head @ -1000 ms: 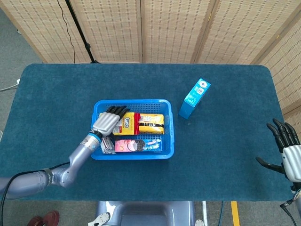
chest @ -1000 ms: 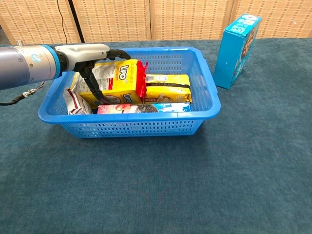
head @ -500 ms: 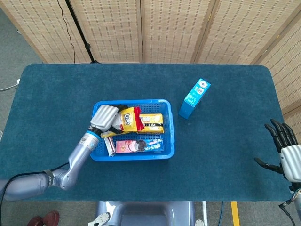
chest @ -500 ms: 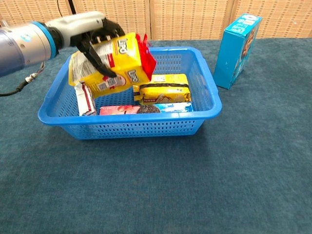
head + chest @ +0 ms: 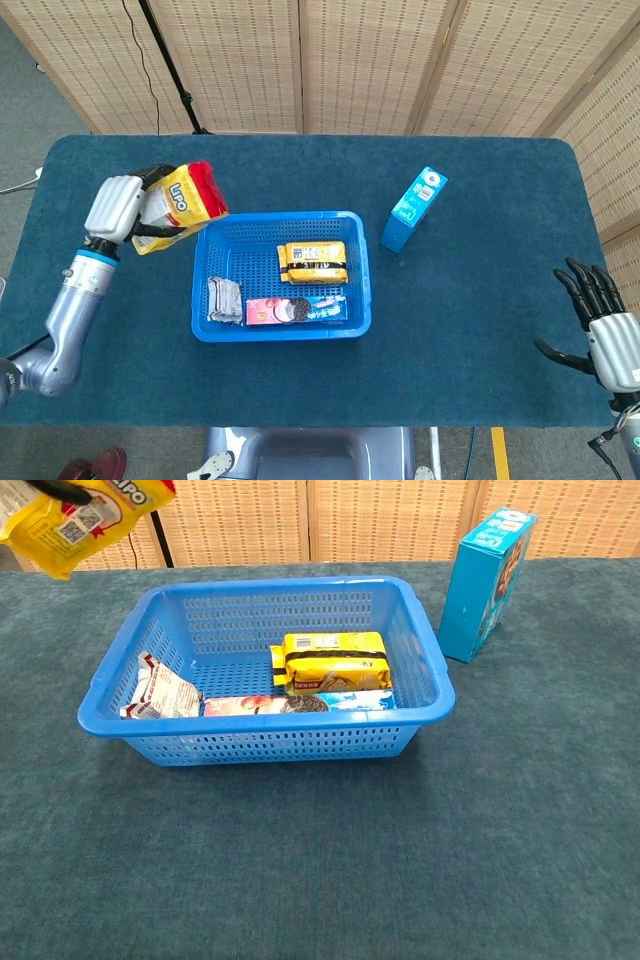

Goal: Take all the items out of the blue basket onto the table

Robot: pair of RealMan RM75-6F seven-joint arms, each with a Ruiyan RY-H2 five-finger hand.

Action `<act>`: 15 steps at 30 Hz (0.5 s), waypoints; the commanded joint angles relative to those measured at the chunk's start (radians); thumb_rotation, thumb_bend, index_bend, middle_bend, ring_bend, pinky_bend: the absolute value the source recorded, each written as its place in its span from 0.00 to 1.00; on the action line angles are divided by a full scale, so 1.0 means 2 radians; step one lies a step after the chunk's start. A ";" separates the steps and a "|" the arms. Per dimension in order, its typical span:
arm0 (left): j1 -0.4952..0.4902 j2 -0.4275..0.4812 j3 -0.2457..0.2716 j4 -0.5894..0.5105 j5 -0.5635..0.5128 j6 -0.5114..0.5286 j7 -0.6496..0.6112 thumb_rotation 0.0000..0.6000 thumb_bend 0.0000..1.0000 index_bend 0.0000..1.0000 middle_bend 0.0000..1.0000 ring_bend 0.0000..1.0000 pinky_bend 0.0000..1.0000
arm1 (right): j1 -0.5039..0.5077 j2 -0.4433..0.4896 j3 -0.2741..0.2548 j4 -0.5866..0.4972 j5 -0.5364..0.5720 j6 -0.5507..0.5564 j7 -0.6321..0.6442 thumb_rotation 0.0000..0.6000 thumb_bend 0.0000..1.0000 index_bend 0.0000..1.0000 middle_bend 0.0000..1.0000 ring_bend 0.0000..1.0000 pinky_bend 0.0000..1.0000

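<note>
left hand clamped on the yellow snack bag, held above the table left of the blue basket. bag judged light, soft, crinkly; grip across its body. right hand holds nothing, fingers spread, at the table's right edge.

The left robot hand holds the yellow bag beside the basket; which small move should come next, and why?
Probably lower it and release: the left robot hand grips the yellow bag above bare table, outside the blue basket.
</note>
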State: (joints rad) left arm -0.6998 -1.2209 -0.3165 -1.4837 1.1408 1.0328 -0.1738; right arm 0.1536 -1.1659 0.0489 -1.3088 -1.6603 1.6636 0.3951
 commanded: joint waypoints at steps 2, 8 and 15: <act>0.011 -0.031 0.018 0.117 -0.017 -0.060 -0.072 1.00 0.10 0.42 0.47 0.42 0.50 | 0.001 -0.001 -0.002 -0.002 -0.003 -0.004 -0.007 1.00 0.00 0.00 0.00 0.00 0.00; -0.002 -0.075 0.027 0.192 -0.023 -0.110 -0.093 1.00 0.09 0.28 0.27 0.20 0.33 | 0.006 -0.005 -0.005 -0.003 -0.006 -0.017 -0.014 1.00 0.00 0.00 0.00 0.00 0.00; -0.001 -0.056 0.030 0.172 0.024 -0.136 -0.159 1.00 0.02 0.00 0.00 0.00 0.00 | 0.012 0.013 0.001 -0.020 -0.014 -0.013 -0.015 1.00 0.00 0.00 0.00 0.00 0.00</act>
State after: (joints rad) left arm -0.7078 -1.3501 -0.2613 -1.1141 1.1316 0.7102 -0.4243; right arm 0.1737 -1.1514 0.0456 -1.3367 -1.6796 1.6281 0.3644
